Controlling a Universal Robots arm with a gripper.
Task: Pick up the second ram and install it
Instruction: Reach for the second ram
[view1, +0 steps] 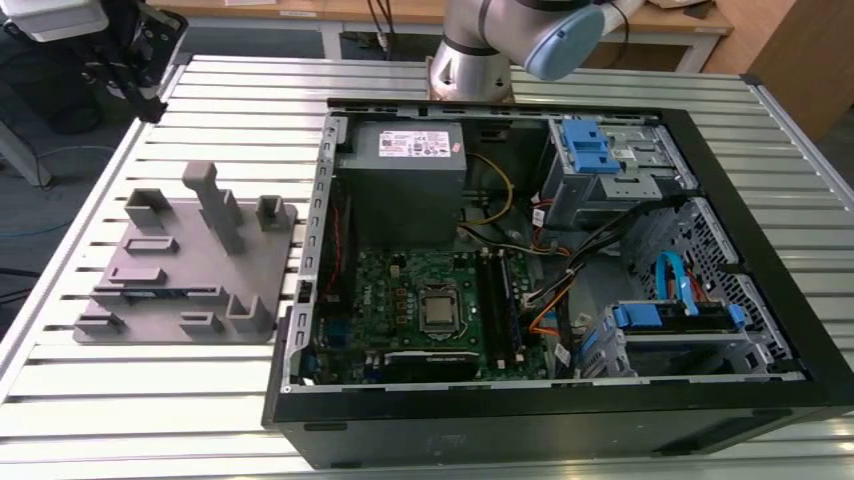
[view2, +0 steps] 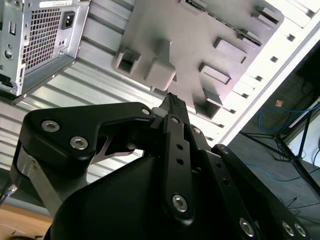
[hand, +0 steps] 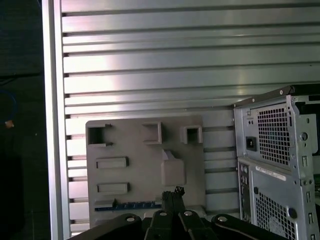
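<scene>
Black two-finger gripper (hand: 173, 192) hangs over the grey plastic fixture tray (hand: 140, 150), jaws pressed together, seemingly empty. The slim blue ram stick (hand: 131, 205) sits slotted along the tray's edge, probably for easy pinching.

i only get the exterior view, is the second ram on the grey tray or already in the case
observer: On the tray. In the first wrist view the second ram sits in a slot along one edge of the grey tray.
operator: is the gripper holding anything
observer: No. In both wrist views the gripper is shut on nothing and hangs clear of the tray.
</scene>
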